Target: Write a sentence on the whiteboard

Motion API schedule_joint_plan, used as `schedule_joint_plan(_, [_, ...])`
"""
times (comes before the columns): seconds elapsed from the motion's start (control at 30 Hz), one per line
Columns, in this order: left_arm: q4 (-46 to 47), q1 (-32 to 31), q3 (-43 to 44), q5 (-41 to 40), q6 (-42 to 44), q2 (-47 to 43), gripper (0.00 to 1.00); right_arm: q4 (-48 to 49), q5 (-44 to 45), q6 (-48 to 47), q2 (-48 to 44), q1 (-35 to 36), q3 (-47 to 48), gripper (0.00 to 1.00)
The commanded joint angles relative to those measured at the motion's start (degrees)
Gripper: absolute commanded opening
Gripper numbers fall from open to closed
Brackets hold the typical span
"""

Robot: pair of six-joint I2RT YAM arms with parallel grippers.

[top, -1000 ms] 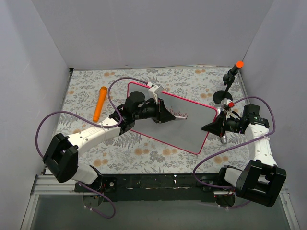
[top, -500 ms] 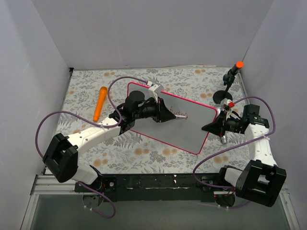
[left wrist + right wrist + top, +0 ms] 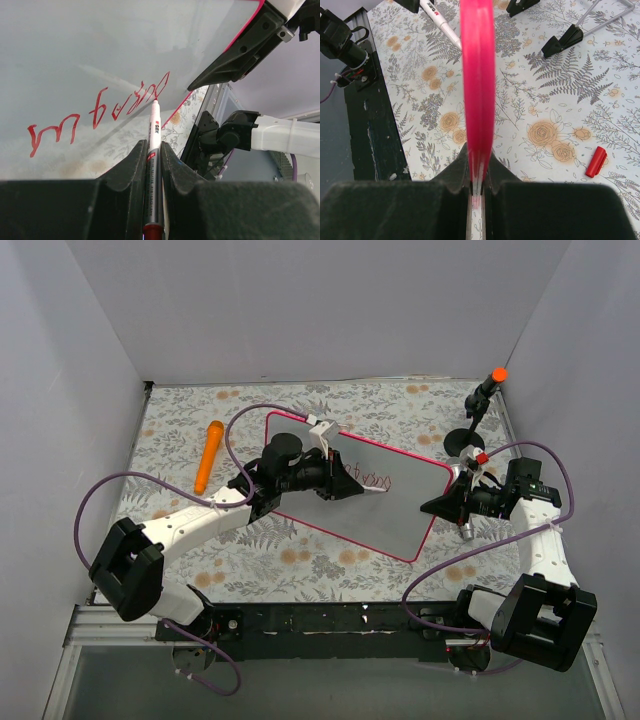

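Grips a slim marker (image 3: 154,131) between the closed fingers of the left end effector (image 3: 152,150), red end toward the wrist, white tip pointing out. Holds that tip against the glossy face of the whiteboard (image 3: 395,520), right at the last stroke of the sentence (image 3: 100,112). Shows a single line of red handwriting, too loose to read, on the far half of the board, just right of the left end effector and between the two arms. Pinches the board's pink-red frame at its right edge with the right end effector (image 3: 476,182), fingers shut on the rim, seen edge-on from that wrist. Is held up above the middle of the table (image 3: 300,565), slanted from far left to near right over the floral cover, spanning from the left end effector across to the right one. Has a small red cap (image 3: 596,161) lying on the table near the right end effector, an orange cylinder (image 3: 209,455) at the far left well apart from the board, and a black stand (image 3: 485,398) with an orange tip in the far right corner.
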Motion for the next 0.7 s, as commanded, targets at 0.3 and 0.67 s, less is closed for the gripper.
schedule_joint_plan(0.3, [-4.6, 0.4, -2.6, -2.3, 1.8, -0.7, 0.0, 2.2, 5.2, -3.5, -0.5, 0.4, 0.2, 0.01])
schedule_joint_plan(0.67, [-5.3, 0.6, -0.6, -6.1, 2.7, -4.0, 0.0, 2.2, 5.2, -3.5, -0.6, 0.4, 0.2, 0.01])
